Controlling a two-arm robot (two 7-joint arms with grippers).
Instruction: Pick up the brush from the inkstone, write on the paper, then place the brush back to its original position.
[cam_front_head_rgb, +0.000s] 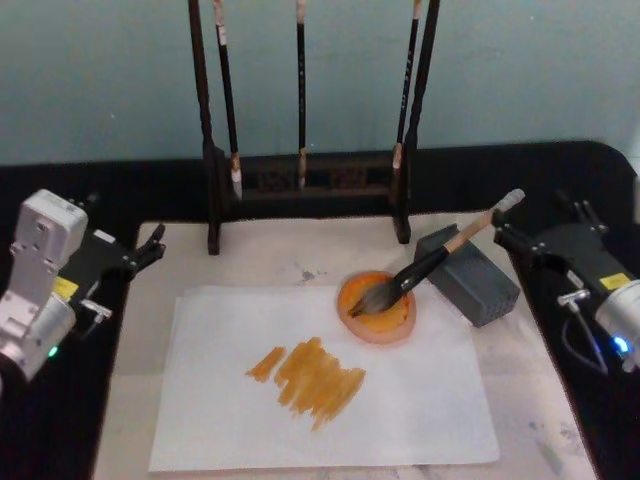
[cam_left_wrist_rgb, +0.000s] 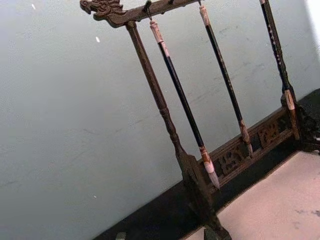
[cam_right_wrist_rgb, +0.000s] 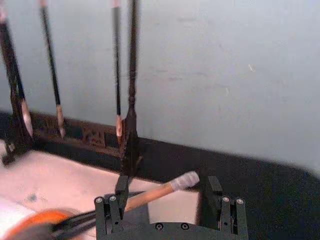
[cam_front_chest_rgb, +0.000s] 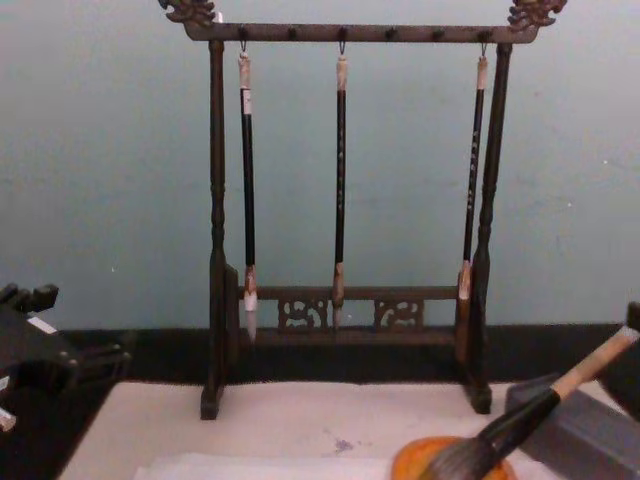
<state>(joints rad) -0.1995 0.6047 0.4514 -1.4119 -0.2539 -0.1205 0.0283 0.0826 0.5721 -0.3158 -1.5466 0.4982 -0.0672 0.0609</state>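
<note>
With the paper (cam_front_head_rgb: 420, 400) marked and the brush (cam_front_head_rgb: 440, 258) propped on the inkstone (cam_front_head_rgb: 478, 282), bristles in the orange dish (cam_front_head_rgb: 385, 322), the open, empty right hand (cam_right_wrist_rgb: 167, 186) straddling its white tip should back straight off without nudging it; the left hand (cam_front_head_rgb: 140, 255) idles at the bench (cam_front_head_rgb: 70, 425) edge.

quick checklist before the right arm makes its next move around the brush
1. Brush lying across the inkstone, bristles in the orange dish: ok.
2. Right gripper open, white-wrapped handle end between its fingers: ok.
3. Fingers touching the handle: cannot tell.
4. Paper flat, orange strokes on it: ok.
5. Left gripper parked at the mat's left edge, away from the brush: ok.
</note>
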